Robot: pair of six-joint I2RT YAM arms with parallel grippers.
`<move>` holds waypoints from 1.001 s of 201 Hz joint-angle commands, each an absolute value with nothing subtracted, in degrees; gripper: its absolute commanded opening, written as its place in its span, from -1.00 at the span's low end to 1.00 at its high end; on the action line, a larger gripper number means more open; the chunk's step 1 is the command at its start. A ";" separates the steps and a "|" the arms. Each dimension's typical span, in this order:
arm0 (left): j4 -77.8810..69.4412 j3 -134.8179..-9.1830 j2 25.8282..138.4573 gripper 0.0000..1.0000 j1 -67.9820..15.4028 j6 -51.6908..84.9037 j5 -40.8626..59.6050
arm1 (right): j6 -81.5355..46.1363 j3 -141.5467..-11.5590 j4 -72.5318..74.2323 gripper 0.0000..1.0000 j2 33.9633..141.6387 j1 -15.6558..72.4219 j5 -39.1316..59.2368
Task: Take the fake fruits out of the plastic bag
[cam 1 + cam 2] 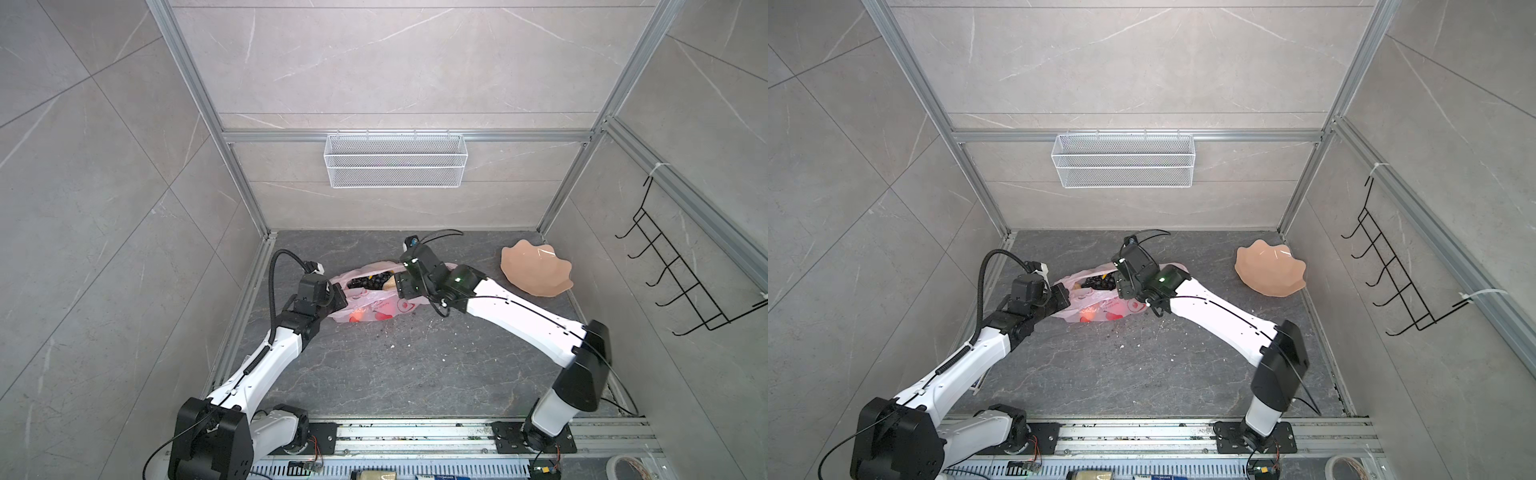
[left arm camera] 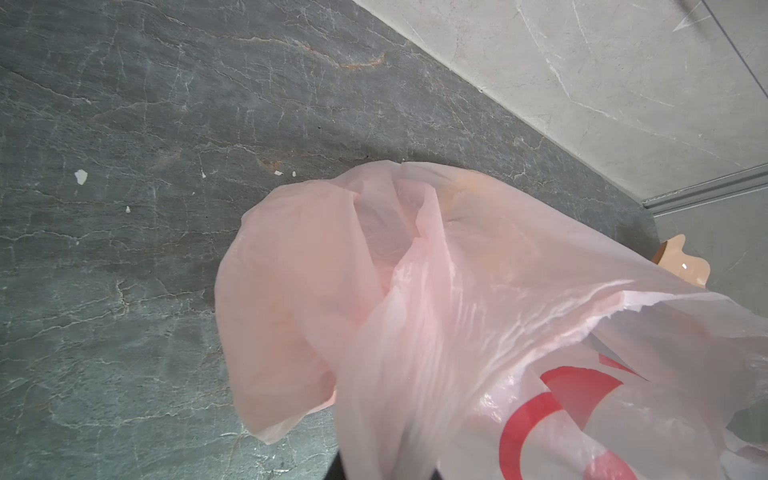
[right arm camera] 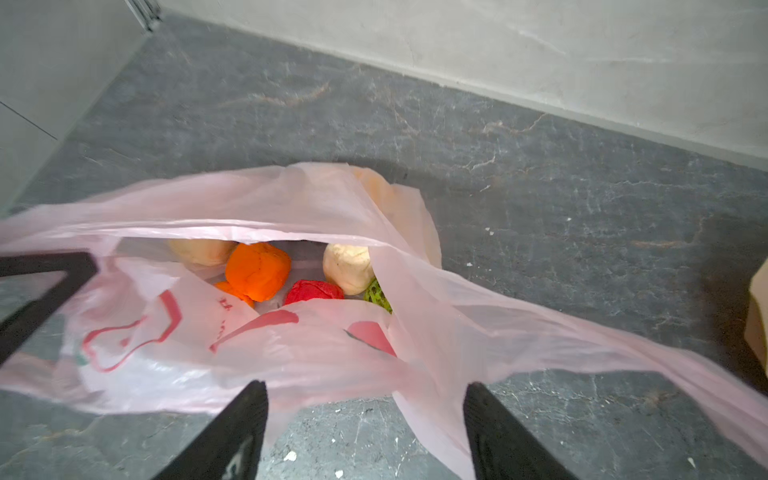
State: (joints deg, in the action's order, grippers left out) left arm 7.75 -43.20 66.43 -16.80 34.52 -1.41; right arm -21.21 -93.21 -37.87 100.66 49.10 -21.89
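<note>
Straight ahead of R gripper [image 3: 365, 392], jaws wide w/ nothing held, fake fruits [image 3: 349, 268], incl. orange [image 3: 257, 270] & red apple [image 3: 313, 291], lie inside plastic bag [image 3: 316, 357] on desk [image 3: 540, 208]. L gripper [image 1: 340, 297] clamped shut, seemingly on bag rim. R arm nearer.

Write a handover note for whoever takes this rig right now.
Left pincer: shut, apparently pinching the near edge of the plastic bag.
Right pincer: open at the bag's mouth, holding nothing.
Fruits: every one in view is inside the bag: orange, red apple, cream lump, green fruit, grape bunch.
Peach plate: back right, nothing on it.
Done: bag mouth is open.
Left: take out every fruit.
</note>
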 commanded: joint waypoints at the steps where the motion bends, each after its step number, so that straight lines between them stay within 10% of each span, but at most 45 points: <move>1: 7.42 -43.24 65.04 -1.00 -17.03 32.87 -1.57 | -21.88 -97.87 -42.45 0.54 104.20 48.96 -25.69; 154: 5.15 -39.99 62.85 -1.00 -16.97 33.16 -1.16 | -18.50 -113.73 -48.80 0.56 125.60 45.41 -31.45; 174: 5.42 -39.91 63.17 -1.00 -16.89 33.05 -2.04 | -19.07 -114.53 -48.32 0.21 126.60 44.51 -30.99; 201: 6.03 -39.76 64.06 -1.00 -16.72 32.91 -4.96 | -19.09 -110.70 -44.16 -0.99 121.49 42.38 -23.02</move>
